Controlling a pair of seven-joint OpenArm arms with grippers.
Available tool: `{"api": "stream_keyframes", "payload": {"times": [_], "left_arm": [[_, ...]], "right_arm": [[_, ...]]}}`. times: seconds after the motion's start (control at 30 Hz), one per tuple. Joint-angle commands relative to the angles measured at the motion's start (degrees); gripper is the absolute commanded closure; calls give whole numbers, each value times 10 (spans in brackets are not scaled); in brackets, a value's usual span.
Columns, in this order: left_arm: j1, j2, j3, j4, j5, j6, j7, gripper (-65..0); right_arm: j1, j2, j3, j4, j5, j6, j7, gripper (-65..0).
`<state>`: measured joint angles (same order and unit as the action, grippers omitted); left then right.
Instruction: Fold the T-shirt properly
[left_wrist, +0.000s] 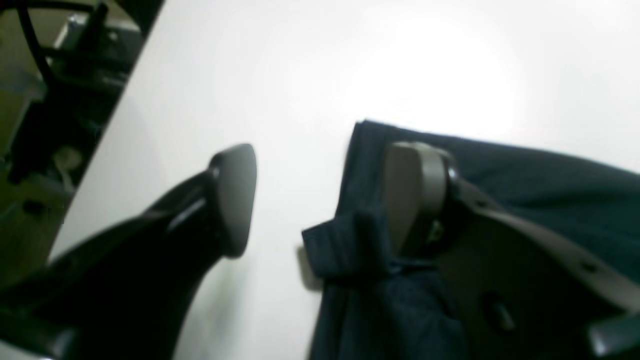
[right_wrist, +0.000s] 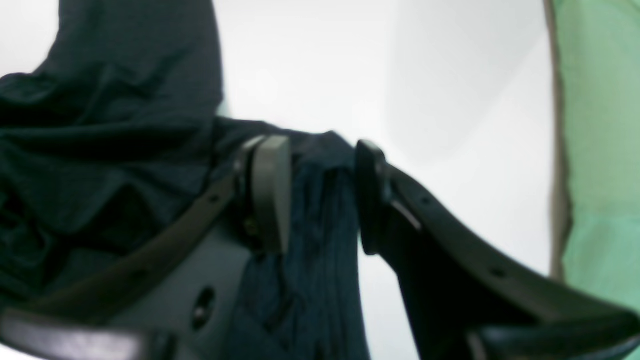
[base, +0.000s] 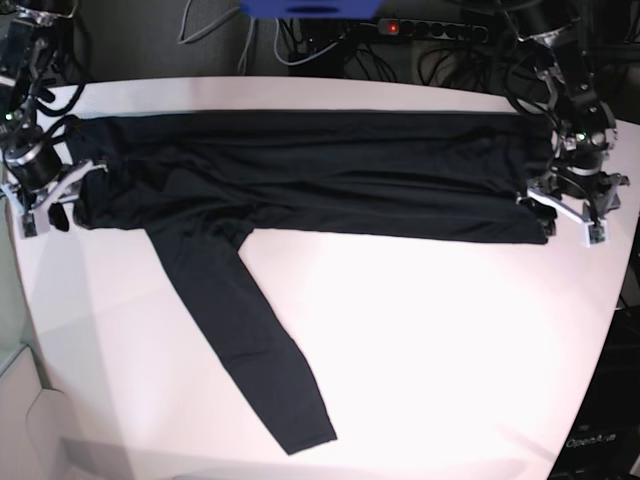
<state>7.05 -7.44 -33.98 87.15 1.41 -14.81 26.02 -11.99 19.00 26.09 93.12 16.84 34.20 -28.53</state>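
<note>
Both wrist views blurred. T-shirt (base: 300, 175) spread along table (base: 420, 330) far edge, one sleeve trailing forward. Left gripper (left_wrist: 325, 200) spread wide, straddling hem corner. Right gripper (right_wrist: 320, 195) parted around bunched cloth; grip unclear.

Base view: looking down from above on the whole white table (base: 420, 330), taking in the T-shirt (base: 300, 170) across the upper frame and both arms at the side edges.
Left wrist view: sitting just behind the left gripper (left_wrist: 320, 200), looking along its fingers at very close range, blurring.
Right wrist view: sitting likewise behind the right gripper (right_wrist: 322, 195), close and blurring.
Shared: each wrist view is showing one shirt end also lying in the base view.
</note>
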Motion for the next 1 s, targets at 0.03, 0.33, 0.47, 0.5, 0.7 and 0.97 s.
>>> {"api": "stream_keyframes", "payload": {"times": [0.03,0.33,0.47,0.5,0.7,0.97], "left_arm": [[-3,-5,-1,19,-2,2,-14,-389],[26,-5,-2,18,-1,2,-14,-389],[28,-4,-14,19,-1,2,-14,-389],[28,-3,-19,19,-1,2,-14,-389],[34,-3,-26,19,2,2,-13,-389],[40,-4,-26,19,3,2,-13,-389]], "right_arm": [[46,15,-1,10,10,-1,-10,-233],[223,28,-151,-113,10,15,-84,-234],[312,28,-209,-230,10,16,-67,-281],[331,28,-218,-260,10,16,-52,-298],[440,16,-299,-465,10,17,58,-335],[546,-20,-367,-700,10,17,210,-335]]}}
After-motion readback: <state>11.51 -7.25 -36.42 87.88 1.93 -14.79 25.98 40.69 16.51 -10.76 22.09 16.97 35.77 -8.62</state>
